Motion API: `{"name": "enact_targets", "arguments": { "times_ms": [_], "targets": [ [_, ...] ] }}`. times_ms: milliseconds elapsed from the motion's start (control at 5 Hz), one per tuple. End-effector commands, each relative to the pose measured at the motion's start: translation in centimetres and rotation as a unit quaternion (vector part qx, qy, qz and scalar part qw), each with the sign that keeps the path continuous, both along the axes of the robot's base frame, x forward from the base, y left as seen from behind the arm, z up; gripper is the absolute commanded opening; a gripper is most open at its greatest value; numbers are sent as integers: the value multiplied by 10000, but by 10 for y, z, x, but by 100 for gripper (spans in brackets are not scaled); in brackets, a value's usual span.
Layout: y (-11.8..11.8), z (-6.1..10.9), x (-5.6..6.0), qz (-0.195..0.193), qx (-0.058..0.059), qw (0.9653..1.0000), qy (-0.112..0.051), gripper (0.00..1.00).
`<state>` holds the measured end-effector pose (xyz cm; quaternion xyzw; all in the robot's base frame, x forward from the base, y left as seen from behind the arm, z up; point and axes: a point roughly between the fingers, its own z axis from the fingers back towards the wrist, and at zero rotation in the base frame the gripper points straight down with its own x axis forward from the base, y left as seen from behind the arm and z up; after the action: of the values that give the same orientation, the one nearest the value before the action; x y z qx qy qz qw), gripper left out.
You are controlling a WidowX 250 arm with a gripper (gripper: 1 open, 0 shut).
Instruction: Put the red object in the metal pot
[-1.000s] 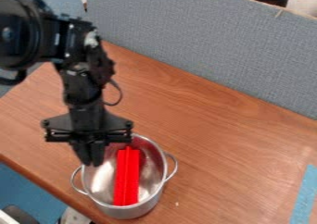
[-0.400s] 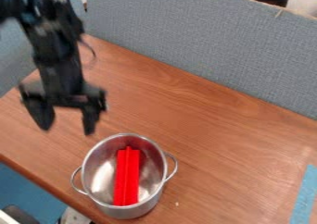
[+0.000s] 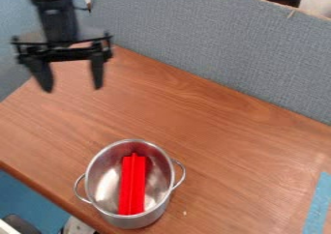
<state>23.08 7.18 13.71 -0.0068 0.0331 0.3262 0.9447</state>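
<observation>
The gripper [image 3: 72, 78] is shown with its two fingers spread wide and pointing down, nothing held between them, up and to the left of the pot [image 3: 130, 183] and well apart from it. The red block [image 3: 131, 184] is seen lying inside the pot, tilted, one end raised toward the far rim. The pot is set near the front edge of a brown wooden table [image 3: 220, 122]. Behind the table a grey-blue partition [image 3: 207, 30] is seen. Nothing is placed between gripper and pot.
</observation>
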Motion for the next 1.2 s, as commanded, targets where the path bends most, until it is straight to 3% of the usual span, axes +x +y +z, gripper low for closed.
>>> {"name": "enact_targets", "arguments": {
  "times_ms": [0, 200, 400, 600, 800, 1000],
  "targets": [
    [-36, -5, 10, -163, 5, 9998, -129, 100],
    [-65, -33, 7, -459, -31, 9989, -129, 100],
    [-93, -40, 1, -255, -32, 9996, -126, 0],
    [-107, -42, 0, -114, -23, 9998, -143, 100],
    [-124, -48, -3, 42, -4, 9999, -152, 100],
    [-106, -66, 11, -454, -37, 9989, -137, 100]
  ]
}}
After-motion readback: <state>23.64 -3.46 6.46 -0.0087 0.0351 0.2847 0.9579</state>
